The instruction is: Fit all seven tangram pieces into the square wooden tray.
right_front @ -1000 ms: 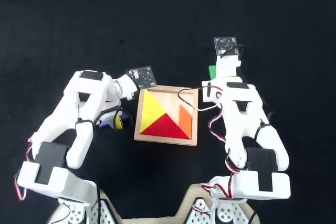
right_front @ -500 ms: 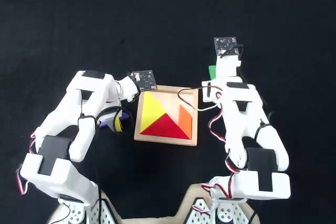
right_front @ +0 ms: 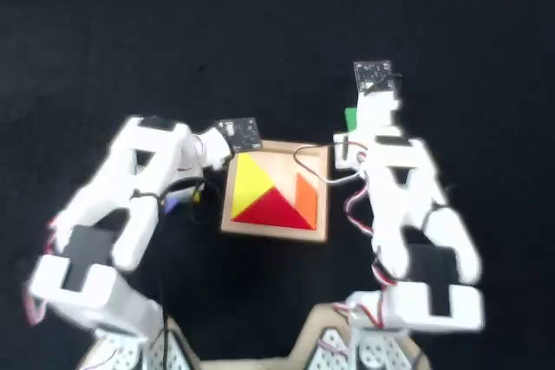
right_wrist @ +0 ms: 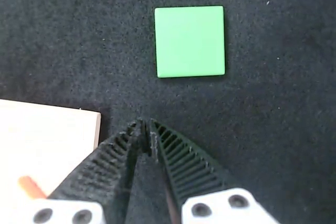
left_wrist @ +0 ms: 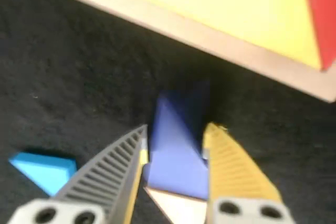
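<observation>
The square wooden tray [right_front: 317,227] lies between the arms and holds a yellow piece [right_front: 249,178], a red piece [right_front: 273,210] and an orange piece [right_front: 305,193]. My left gripper [right_front: 186,198] is just off the tray's left side. In the left wrist view the left gripper [left_wrist: 176,129] is closing around a dark blue piece [left_wrist: 176,156], close to the tray's edge [left_wrist: 210,51]. My right gripper [right_wrist: 143,129] is shut with nothing in it, near the tray's far right corner [right_wrist: 47,129]. A green square [right_wrist: 189,41] lies flat just beyond its fingertips.
A light blue piece [left_wrist: 44,169] lies on the black cloth beside my left gripper. The green square [right_front: 350,117] shows past the tray's far right corner. Black cloth stretches beyond the tray toward the far edge.
My left arm has shifted slightly, its gripper closing around the dark blue piece beside the tray. The right arm has kept still.
</observation>
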